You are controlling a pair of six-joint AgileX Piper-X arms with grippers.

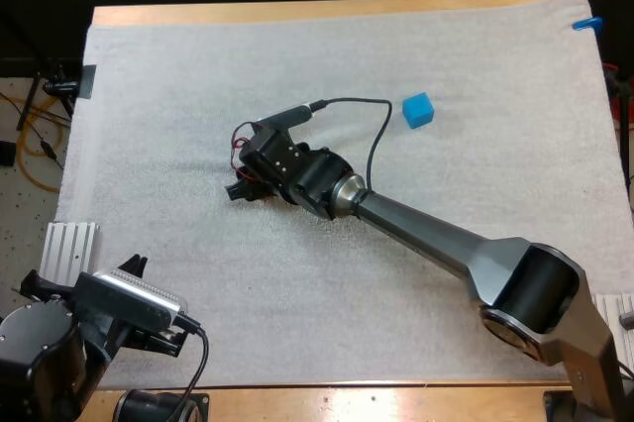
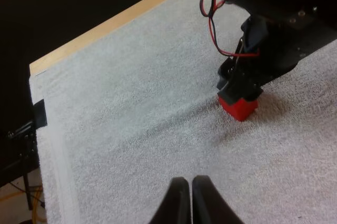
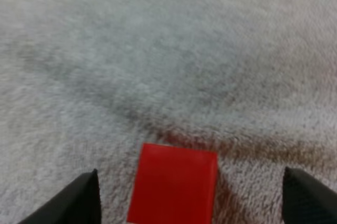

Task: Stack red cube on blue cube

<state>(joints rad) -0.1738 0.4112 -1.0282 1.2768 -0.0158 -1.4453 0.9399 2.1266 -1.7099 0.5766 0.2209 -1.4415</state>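
Observation:
The red cube [image 3: 174, 184] lies on the white mat [image 1: 198, 85] between the wide-apart fingers of my right gripper [image 3: 189, 176], which is open and not touching it. From the left wrist view, the red cube [image 2: 238, 106] sits just under the right gripper [image 2: 238, 84]. In the high view the right gripper [image 1: 243, 189] is left of the mat's centre and hides the cube. The blue cube [image 1: 418, 110] rests alone to the right and farther back. My left gripper [image 2: 185, 183] hovers over the mat with its fingers touching, shut on nothing, at the near left corner [image 1: 131, 265].
The mat's left edge and the wooden table border [image 2: 105, 27] run near the left gripper. A metal ribbed block [image 1: 67, 249] sits off the mat at the near left. Open mat surrounds the blue cube.

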